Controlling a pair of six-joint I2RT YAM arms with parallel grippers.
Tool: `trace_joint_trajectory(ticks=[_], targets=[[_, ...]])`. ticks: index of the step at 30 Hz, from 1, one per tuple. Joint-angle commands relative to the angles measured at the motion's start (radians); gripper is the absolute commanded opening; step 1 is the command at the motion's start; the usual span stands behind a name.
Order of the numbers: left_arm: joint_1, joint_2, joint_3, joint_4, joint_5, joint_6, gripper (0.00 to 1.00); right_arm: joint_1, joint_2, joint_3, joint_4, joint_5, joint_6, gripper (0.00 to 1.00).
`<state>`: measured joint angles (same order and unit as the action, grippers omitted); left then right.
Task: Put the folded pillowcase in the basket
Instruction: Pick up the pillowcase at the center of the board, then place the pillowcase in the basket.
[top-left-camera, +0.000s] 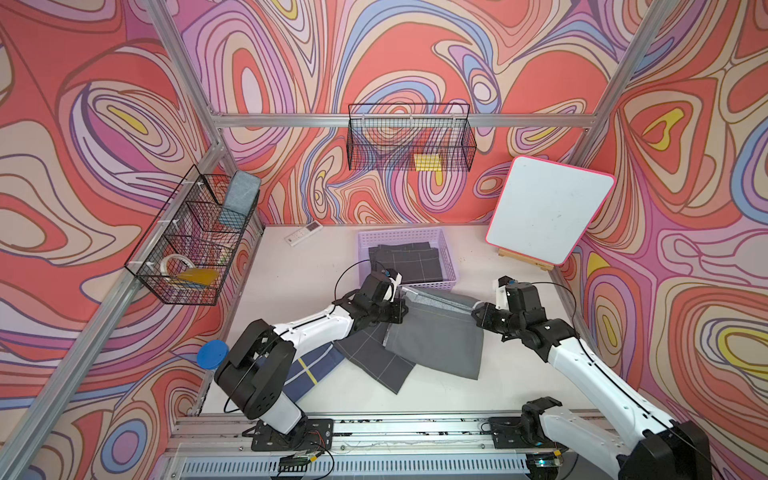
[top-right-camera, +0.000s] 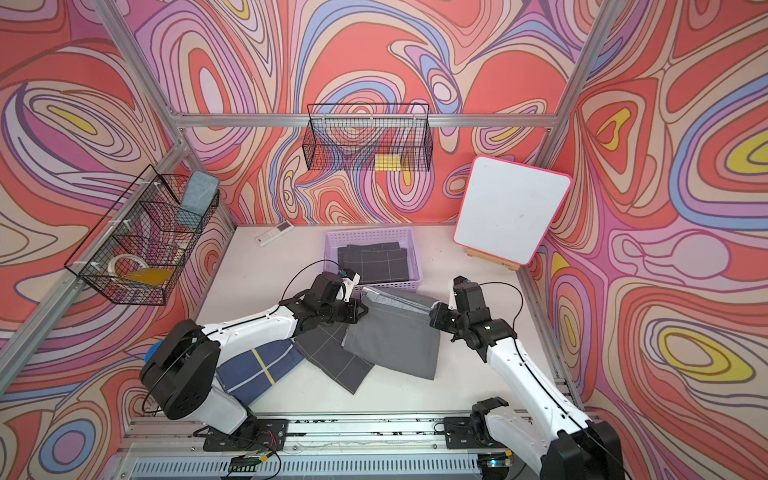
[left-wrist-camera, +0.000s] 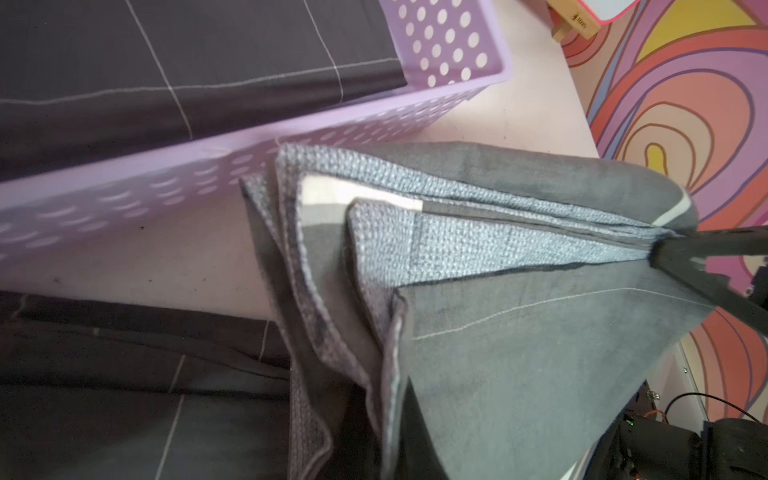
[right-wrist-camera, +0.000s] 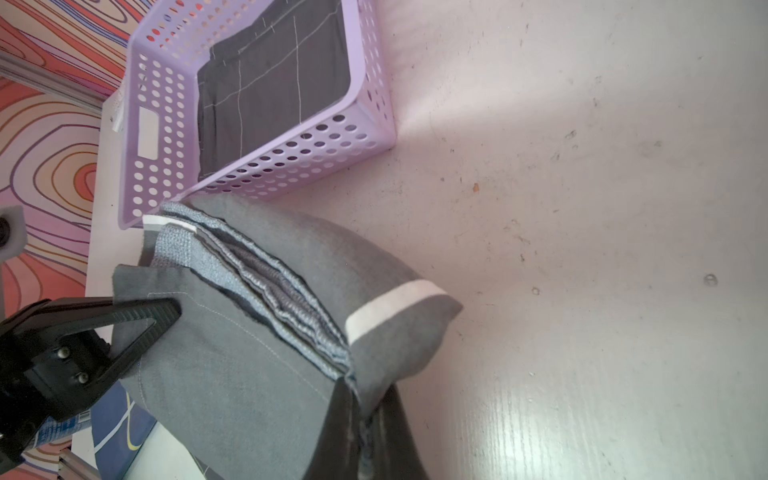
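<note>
Right wrist view: the left jaws are seen shut on one far corner of the folded pillowcase (right-wrist-camera: 249, 386). In the left wrist view the right jaws are seen shut on the opposite far corner, so the grey cloth's far edge is held raised and taut between the two arms. In both top views that edge is shown just in front of the near wall of the basket (top-left-camera: 399, 237) (top-right-camera: 370, 235), not yet over it. The rest of the pillowcase is draped down onto the worktop (top-left-camera: 457, 395).

The lift-and-carry step is judged to be in hand. A joint rise and a forward move over the near wall would be called for next, with the tension kept so that the folded layers are not spilled open.

A folded dark cloth (top-left-camera: 409, 259) is already lodged in the basket, and the pillowcase would have to be laid on top of it. A second dark checked cloth (top-left-camera: 372, 359) is partly overlapped by the pillowcase's trailing part and could be dragged along. A blue cloth (top-left-camera: 309, 370) is seen under the left arm, and a whiteboard (top-left-camera: 544, 212) and a remote (top-left-camera: 303, 232) are placed well clear.
</note>
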<state>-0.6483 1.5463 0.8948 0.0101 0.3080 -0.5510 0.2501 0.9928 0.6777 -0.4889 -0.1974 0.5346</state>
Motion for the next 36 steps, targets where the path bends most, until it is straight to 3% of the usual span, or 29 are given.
trace_joint_trajectory(ticks=[1,8,13,23,36], targets=[[0.001,-0.073,-0.015,0.016,-0.034,0.003,0.00,0.002,-0.019,0.061,0.000,0.039,-0.046,0.00],[0.015,-0.188,0.029,-0.039,-0.157,0.042,0.00,0.002,0.073,0.209,0.079,0.054,-0.088,0.00],[0.091,-0.186,0.105,-0.052,-0.154,0.084,0.00,0.002,0.244,0.355,0.159,0.042,-0.142,0.00],[0.248,-0.069,0.222,0.034,-0.119,0.184,0.00,0.002,0.628,0.667,0.298,-0.012,-0.214,0.00],[0.334,0.149,0.356,0.090,-0.066,0.198,0.00,0.001,0.981,1.035,0.302,-0.052,-0.254,0.00]])
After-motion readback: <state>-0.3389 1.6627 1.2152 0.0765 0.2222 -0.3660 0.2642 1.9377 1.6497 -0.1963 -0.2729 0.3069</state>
